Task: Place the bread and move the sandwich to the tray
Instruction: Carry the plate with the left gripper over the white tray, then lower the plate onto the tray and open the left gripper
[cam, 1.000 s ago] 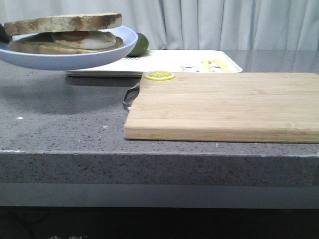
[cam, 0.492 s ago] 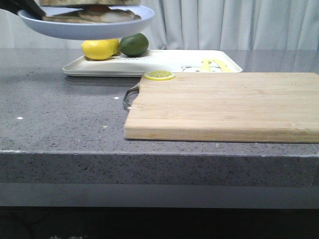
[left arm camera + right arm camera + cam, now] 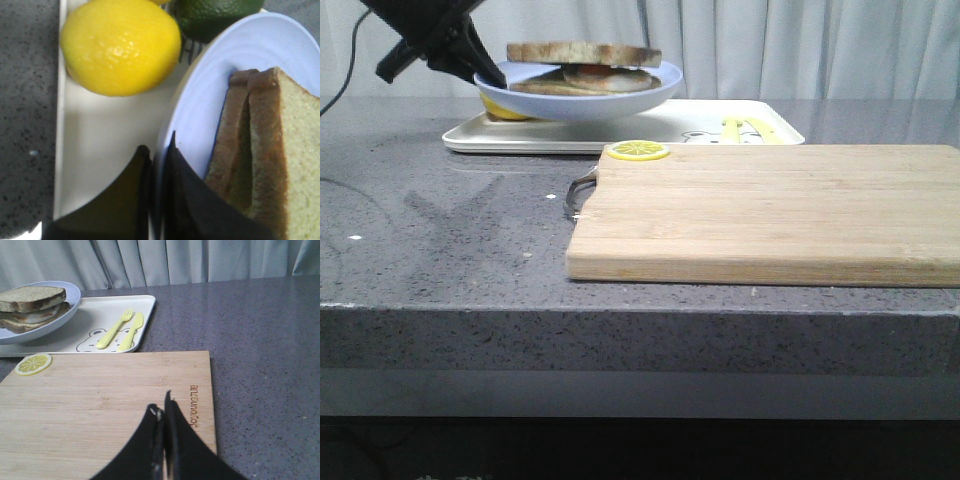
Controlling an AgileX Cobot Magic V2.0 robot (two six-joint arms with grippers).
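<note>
Sandwich (image 3: 585, 68) on blue plate (image 3: 582, 100), held just above white tray (image 3: 650, 125) by left pincer (image 3: 156, 165) clamped on plate rim, near lemon (image 3: 120, 46); right pincer (image 3: 162, 412) pressed together over wooden board (image 3: 107, 405).

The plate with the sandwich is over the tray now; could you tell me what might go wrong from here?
The left gripper pinches only the plate rim, so the plate could tilt and the sandwich slide. Lowered here, the plate may land on the lemon and sit crooked on the tray.
</note>
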